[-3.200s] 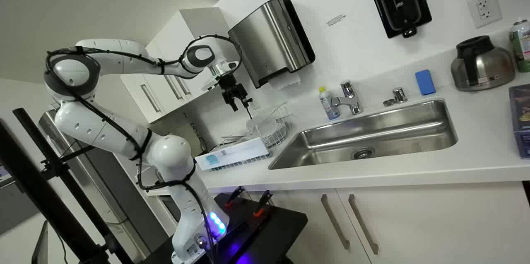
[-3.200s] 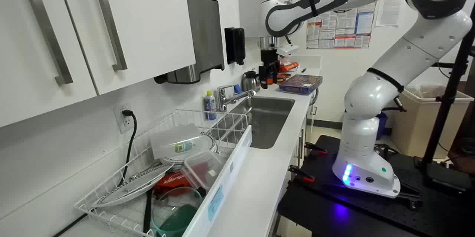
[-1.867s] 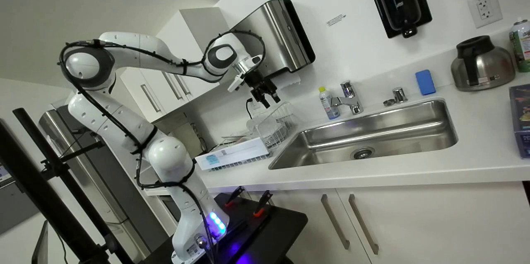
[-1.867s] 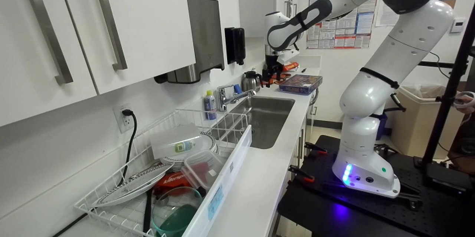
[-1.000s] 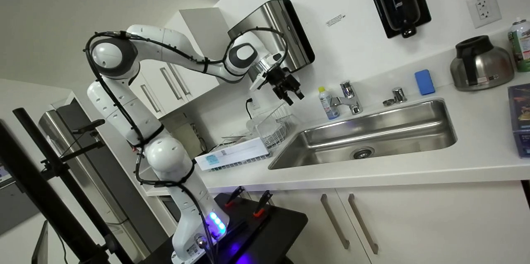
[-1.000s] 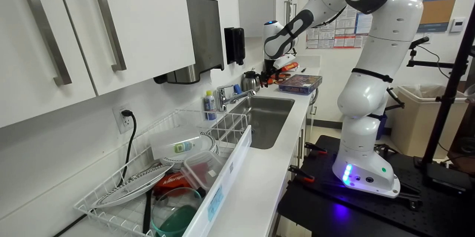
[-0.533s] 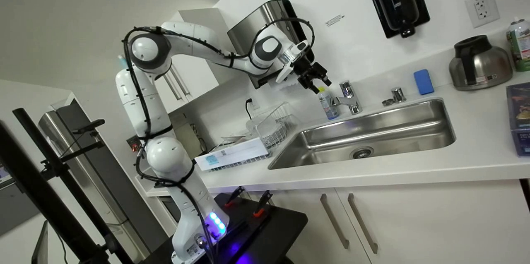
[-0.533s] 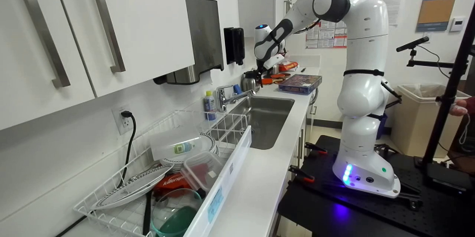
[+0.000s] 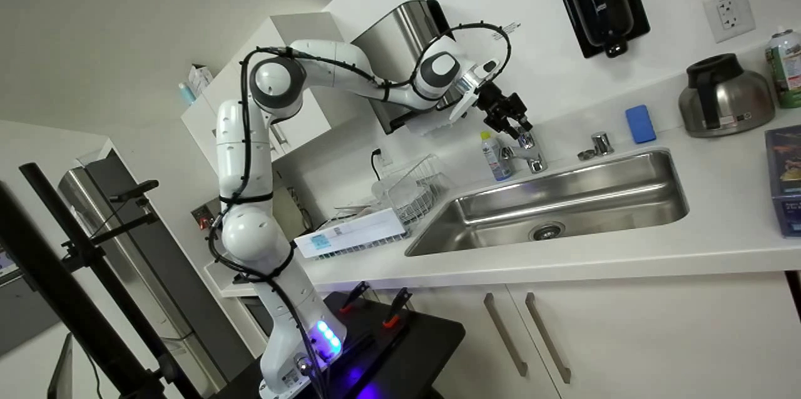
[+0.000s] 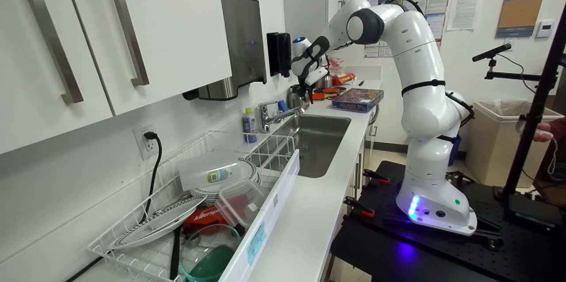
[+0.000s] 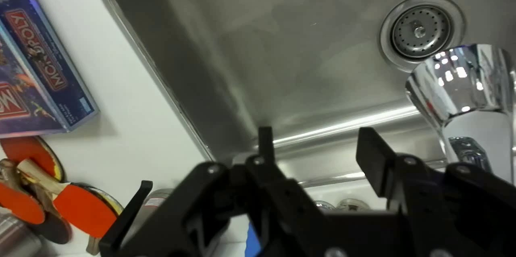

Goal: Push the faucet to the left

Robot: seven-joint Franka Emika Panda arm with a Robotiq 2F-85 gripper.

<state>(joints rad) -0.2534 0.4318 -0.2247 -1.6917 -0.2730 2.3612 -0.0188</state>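
The chrome faucet (image 9: 534,155) stands behind the steel sink basin (image 9: 601,196); its upper end is partly hidden by my gripper (image 9: 523,130) in this exterior view. In an exterior view the faucet (image 10: 266,119) shows its spout reaching over the basin, with my gripper (image 10: 307,96) above and beyond it. In the wrist view the faucet (image 11: 463,83) is large at the right, outside my gripper (image 11: 313,138), beside the right finger. The fingers are apart with nothing between them. I cannot tell whether a finger touches the faucet.
A bottle with a yellow cap (image 9: 496,158) stands beside the faucet. A low chrome fitting (image 9: 602,144), a blue object (image 9: 641,124) and a steel pot (image 9: 729,102) stand along the wall. A dish rack (image 10: 265,215) and a game box (image 10: 358,100) lie on the counter.
In an exterior view my gripper has moved right from near the dish rack to the faucet's top. The arm has swung toward the wall. The faucet has not visibly moved.
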